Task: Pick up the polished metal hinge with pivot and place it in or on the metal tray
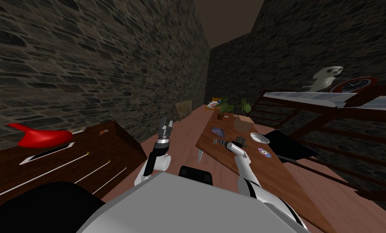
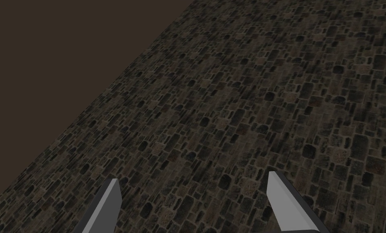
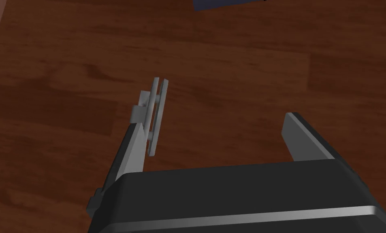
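The grey hinge is seen against one finger of the spread-apart right gripper; the left gripper is spread apart too.

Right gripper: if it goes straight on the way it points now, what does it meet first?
Probably the brown wooden tabletop. The open right gripper points at it; the grey hinge lies by one of its fingers and may be touched first; depth is unclear.

Looking like a home's room, walled in dark stone. Showing a wooden table under the right pincer, bearing a potted plant beyond it and a bowl near it.
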{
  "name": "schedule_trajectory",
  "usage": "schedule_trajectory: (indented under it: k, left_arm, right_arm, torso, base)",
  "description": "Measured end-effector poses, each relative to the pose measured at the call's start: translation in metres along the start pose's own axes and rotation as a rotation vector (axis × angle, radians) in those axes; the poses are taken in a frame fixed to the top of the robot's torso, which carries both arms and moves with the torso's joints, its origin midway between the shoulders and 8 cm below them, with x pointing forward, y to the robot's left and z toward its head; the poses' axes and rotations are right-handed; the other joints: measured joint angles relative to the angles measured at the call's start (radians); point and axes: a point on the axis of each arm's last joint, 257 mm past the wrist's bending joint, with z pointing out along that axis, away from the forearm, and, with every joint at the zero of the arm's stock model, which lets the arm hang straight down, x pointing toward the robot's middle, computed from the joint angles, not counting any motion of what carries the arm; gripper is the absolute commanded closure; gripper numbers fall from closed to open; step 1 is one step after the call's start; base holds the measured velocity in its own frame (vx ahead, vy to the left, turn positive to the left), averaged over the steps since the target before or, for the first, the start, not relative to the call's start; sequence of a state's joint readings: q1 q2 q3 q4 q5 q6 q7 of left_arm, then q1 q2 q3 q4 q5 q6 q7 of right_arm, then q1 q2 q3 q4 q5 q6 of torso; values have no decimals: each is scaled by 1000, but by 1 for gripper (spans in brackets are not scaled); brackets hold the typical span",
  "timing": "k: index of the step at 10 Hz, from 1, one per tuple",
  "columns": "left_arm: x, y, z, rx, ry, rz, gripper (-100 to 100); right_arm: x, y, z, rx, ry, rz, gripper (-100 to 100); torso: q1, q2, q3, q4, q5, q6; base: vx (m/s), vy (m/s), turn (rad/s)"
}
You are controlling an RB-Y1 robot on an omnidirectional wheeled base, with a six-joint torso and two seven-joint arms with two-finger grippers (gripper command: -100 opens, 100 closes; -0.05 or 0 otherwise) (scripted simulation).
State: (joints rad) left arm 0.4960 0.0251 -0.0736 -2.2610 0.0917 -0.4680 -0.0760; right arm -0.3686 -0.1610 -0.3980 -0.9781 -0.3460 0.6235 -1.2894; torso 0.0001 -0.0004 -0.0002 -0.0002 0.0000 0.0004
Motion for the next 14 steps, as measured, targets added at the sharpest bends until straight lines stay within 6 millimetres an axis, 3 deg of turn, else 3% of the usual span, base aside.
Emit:
schedule_trajectory:
  k: [3, 13, 14]
  left_arm:
    - [0, 0, 0, 0, 0, 0, 0]
    - [0, 0, 0, 0, 0, 0, 0]
    - [0, 0, 0, 0, 0, 0, 0]
  right_arm:
    - [-19, -13, 6, 35, -87, 112, -100]
    - [-50, -51, 11, 102, -276, 343, -100]
    - [-50, -51, 11, 103, -278, 346, 0]
  torso:
    - [0, 0, 0, 0, 0, 0]
    - [0, 0, 0, 0, 0, 0]
    - [0, 1, 0, 0, 0, 0]
  base:
    - [2, -4, 8]
    - [2, -3, 11]
    - [0, 0, 0]
